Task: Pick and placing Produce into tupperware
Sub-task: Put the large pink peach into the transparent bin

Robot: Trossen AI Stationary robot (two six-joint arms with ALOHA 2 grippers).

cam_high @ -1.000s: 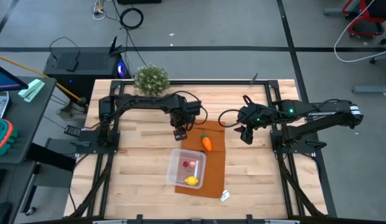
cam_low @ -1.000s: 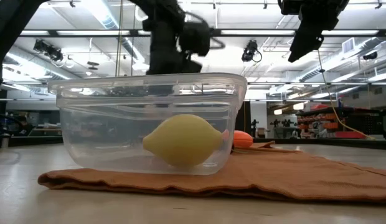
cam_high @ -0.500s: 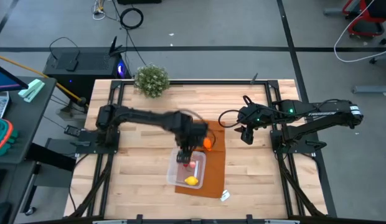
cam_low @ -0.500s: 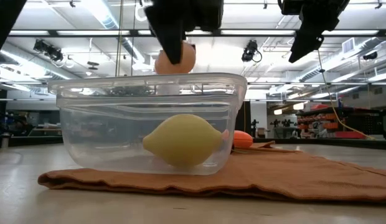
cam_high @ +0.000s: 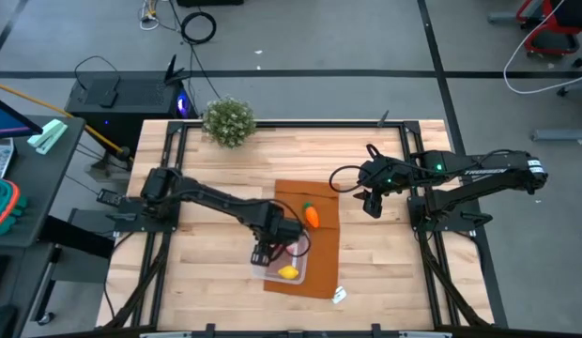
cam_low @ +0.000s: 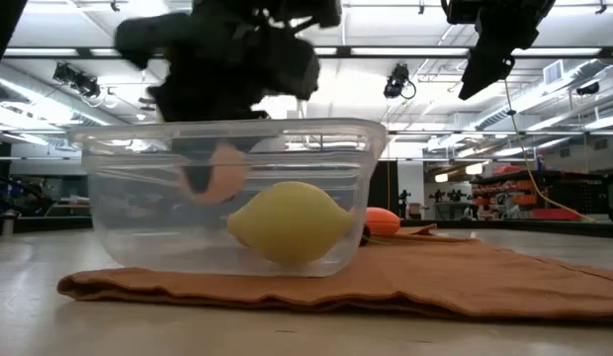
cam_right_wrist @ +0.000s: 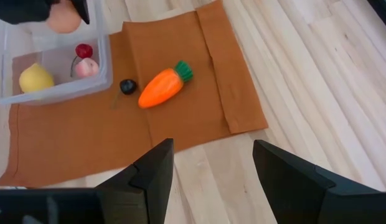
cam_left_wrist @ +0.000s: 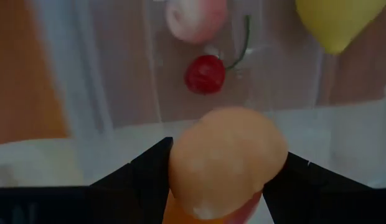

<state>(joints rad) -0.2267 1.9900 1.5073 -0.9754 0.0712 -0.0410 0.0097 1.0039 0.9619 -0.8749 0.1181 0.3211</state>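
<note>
Gripping a peach [cam_left_wrist: 223, 163], left pincer [cam_high: 264, 252] (inside tupperware [cam_low: 361, 198]).

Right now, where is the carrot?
In the high view the carrot lies on the brown mat, right of centre, just outside the tupperware and beside a small dark piece.

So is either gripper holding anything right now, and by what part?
The left gripper holds the peach-like fruit by its sides, at the tupperware. The right gripper is open and holds nothing.
</note>
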